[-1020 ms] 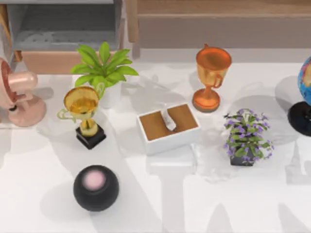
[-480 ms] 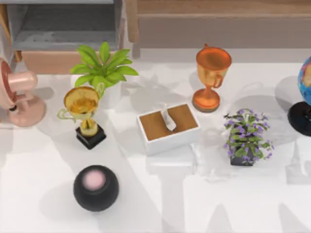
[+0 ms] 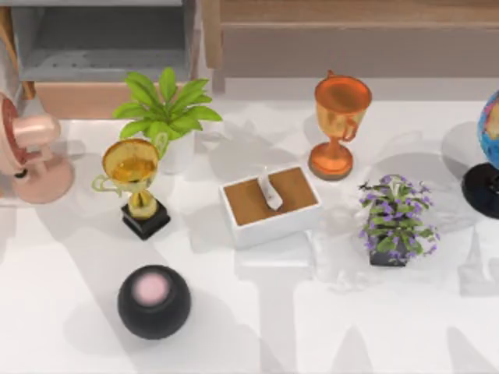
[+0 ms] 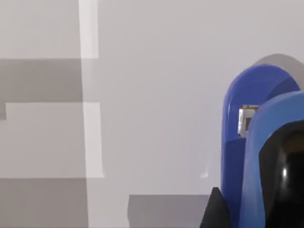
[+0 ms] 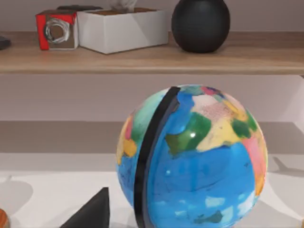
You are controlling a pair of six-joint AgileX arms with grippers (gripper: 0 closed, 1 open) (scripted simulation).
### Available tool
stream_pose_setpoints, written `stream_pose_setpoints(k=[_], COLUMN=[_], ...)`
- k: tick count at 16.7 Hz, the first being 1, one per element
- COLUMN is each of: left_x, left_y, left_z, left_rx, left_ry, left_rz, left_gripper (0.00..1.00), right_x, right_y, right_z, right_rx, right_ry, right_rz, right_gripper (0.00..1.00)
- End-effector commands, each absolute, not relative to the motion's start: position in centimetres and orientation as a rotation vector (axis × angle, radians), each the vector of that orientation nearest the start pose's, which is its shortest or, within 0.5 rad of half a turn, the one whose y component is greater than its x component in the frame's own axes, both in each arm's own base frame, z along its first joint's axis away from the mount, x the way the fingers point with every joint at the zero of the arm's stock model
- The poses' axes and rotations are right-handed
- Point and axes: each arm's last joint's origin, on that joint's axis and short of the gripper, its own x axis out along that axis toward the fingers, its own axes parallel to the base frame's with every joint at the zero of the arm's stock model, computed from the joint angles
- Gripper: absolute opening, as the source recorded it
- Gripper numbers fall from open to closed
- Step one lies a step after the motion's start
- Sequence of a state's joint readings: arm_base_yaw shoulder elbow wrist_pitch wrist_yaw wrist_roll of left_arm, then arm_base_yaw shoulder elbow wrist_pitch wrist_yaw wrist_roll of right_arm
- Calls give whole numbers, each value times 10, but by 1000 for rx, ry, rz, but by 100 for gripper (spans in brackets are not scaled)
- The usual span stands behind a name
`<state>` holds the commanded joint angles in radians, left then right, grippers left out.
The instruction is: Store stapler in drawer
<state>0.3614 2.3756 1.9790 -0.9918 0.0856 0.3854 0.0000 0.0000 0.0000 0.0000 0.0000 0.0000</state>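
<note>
Left wrist view has the blue stapler [image 4: 259, 156] right up close over the white table [image 4: 152, 95]; can't tell whether the hand grips it. Farther back, top view shows the open drawer [image 3: 105, 47] at far left.

Our top camera looks down at an angle on the worktop [image 3: 257, 327]. Our left wrist camera sits very close to the stapler [image 4: 259, 152]. Our right wrist camera faces the globe [image 5: 192, 159] closely, shared with the top view.

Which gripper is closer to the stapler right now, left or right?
Left. The stapler looms right up against the left wrist camera, over plain grey surface. The right wrist view faces the globe at the table's right edge, no stapler there.
</note>
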Motion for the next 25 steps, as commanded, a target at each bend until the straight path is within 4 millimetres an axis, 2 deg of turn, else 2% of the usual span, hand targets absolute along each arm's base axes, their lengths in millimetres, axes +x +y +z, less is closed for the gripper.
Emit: stream_pose_setpoints(k=[2, 15, 25], left_x=[451, 451, 451], left_y=[174, 174, 173], left_z=[146, 146, 146], left_rx=[8, 8, 10], left_ry=[1372, 1372, 1371], left_rz=[-19, -19, -21], left_gripper=[0, 98, 100], right_x=[106, 106, 106], right_y=[-1, -1, -1], right_z=[160, 160, 160], right_rx=[0, 0, 0], right_ry=[0, 0, 0], right_rz=[0, 0, 0], right_gripper=[100, 100, 100])
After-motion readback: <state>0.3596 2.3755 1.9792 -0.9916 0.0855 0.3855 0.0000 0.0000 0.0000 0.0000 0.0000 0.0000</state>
